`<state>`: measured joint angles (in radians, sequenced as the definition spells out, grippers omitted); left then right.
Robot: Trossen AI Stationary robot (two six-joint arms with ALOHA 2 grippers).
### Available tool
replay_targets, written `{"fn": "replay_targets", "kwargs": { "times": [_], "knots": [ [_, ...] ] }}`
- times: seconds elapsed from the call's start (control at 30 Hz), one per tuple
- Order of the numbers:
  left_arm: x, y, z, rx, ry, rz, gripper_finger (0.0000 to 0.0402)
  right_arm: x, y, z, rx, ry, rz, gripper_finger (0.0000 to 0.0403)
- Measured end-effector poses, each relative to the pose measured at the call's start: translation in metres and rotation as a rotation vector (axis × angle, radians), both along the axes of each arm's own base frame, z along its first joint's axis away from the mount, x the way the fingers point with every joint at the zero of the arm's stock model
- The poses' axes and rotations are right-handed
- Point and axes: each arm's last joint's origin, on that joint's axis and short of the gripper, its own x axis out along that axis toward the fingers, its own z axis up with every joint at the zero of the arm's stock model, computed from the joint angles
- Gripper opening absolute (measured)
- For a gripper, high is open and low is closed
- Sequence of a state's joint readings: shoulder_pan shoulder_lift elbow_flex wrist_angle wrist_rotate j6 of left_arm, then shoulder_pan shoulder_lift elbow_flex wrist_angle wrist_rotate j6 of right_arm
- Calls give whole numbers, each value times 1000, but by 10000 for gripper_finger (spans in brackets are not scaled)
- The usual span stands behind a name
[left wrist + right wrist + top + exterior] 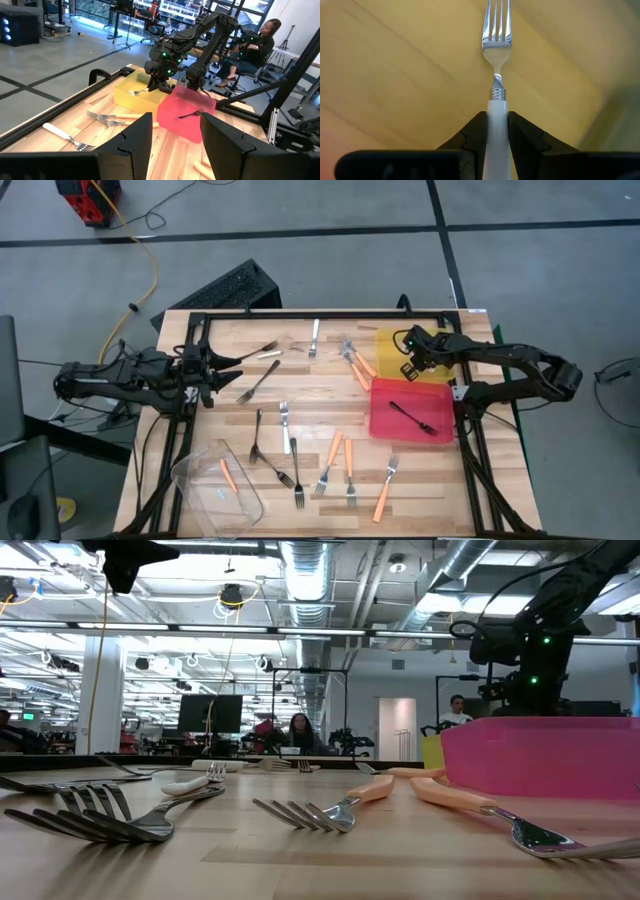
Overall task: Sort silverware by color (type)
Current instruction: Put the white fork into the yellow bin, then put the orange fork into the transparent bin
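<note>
While the left gripper [232, 370] waited above the table's left side with its dark fingers [134, 141] spread and nothing between them, most of the silverware lay scattered across the wooden table [310, 395]: dark forks [259, 383] and white-handled ones [284, 413] toward the middle, orange-handled forks [333, 454] nearer the front, and one orange piece [228, 475] in a clear plastic tub [216, 485] at the front left. Further right, a black fork [413, 418] lay alone in the red tray [412, 408], which suggested that tray was meant for the dark kind. Beyond it, the right gripper [412, 356] hung over the yellow tray [393, 345], presumably the place for white-handled pieces. From overhead, nothing showed what that gripper carried; its own wrist camera settled this, with the jaws pressed against both sides of a white-handled fork [496, 107], tines pointing away over the yellow floor. The fork was probably being lowered or about to be let go, though whether it touched the tray could not be told. The left wrist view added the fork's tines [133, 91] jutting out sideways over the tray. The table-level view showed only the red tray's wall [540, 752] and nearby forks.
</note>
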<state>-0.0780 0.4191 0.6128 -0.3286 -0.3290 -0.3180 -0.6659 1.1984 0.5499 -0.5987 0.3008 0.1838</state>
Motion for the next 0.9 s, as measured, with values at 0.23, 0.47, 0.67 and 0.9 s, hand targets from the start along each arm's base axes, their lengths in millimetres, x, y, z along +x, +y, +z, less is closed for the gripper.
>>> {"fn": "replay_targets", "kwargs": {
  "times": [0.23,0.47,0.67,0.9],
  "knots": [
    [0,0,0,0,0,0,151,0,0,0,1,0,0,109],
    [0,0,0,0,0,0,151,0,0,0,3,-2,0,151],
    [0,0,0,0,0,0,151,0,0,0,7,-7,6,167],
    [0,0,0,0,0,0,151,3,-1,12,-16,-34,28,166]
  ]
}}
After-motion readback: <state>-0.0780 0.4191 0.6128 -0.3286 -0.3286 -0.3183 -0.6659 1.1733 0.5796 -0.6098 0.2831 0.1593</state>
